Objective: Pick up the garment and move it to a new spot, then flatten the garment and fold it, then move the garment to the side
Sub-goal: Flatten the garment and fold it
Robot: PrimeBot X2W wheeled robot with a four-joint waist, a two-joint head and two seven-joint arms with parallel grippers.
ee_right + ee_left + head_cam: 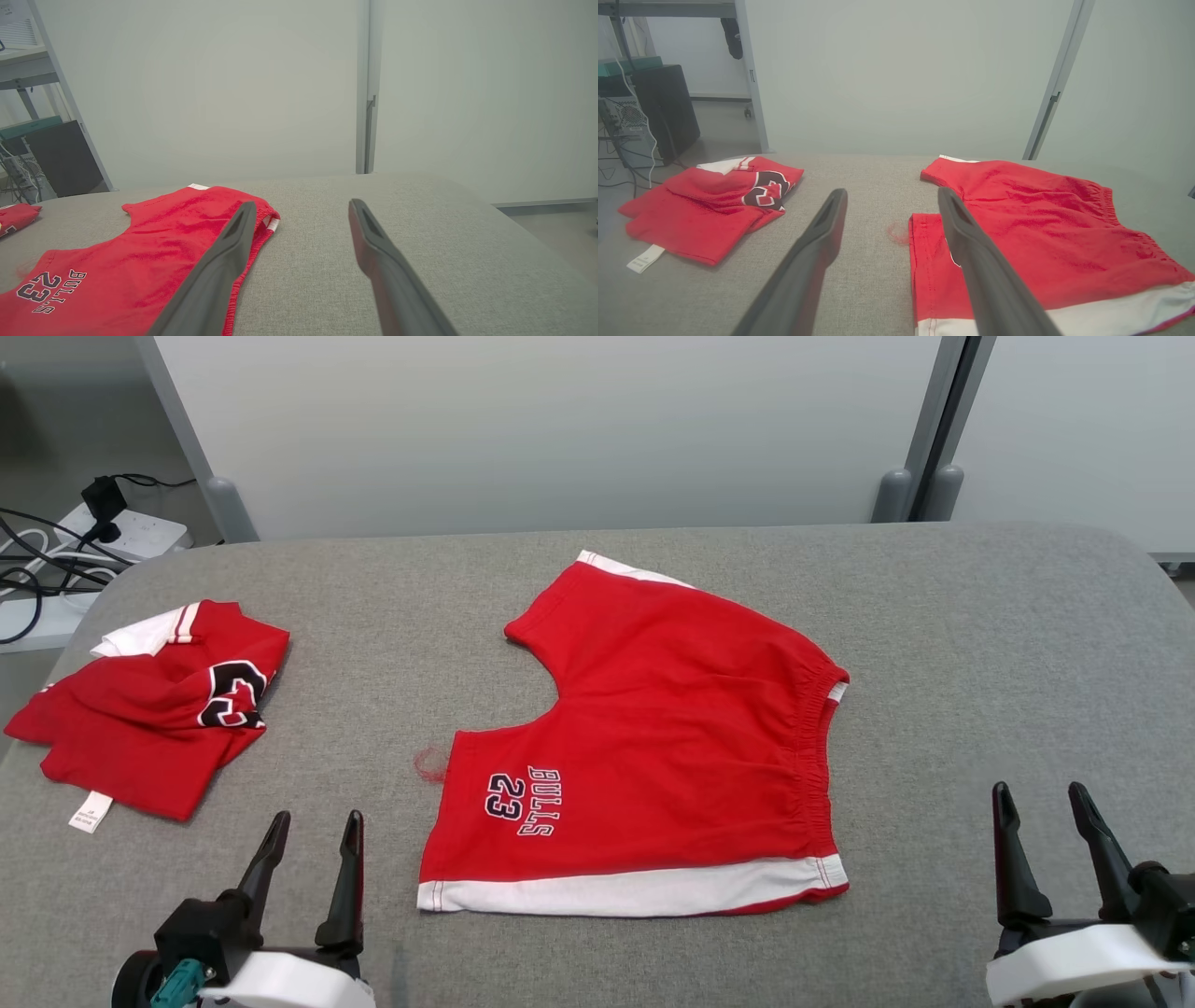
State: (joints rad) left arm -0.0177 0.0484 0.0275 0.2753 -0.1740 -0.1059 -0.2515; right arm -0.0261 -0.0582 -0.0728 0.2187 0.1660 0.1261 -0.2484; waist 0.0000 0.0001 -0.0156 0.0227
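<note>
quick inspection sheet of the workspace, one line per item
surface: grey padded table
job's things: red shorts spread flat mid-table, waistband toward the robot's right
clutter: red top bunched at the left edge; red fluff beside the shorts' leg hem
grippers: left gripper and right gripper open, empty, apart from the shorts
cables: cables and power strip beyond the table, far left
surroundings: pale wall panels; dark box at left

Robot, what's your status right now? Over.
Left gripper and right gripper open, empty. Red Bulls shorts flat, centred, unfolded. Bundled red jersey far left, apart.
</note>
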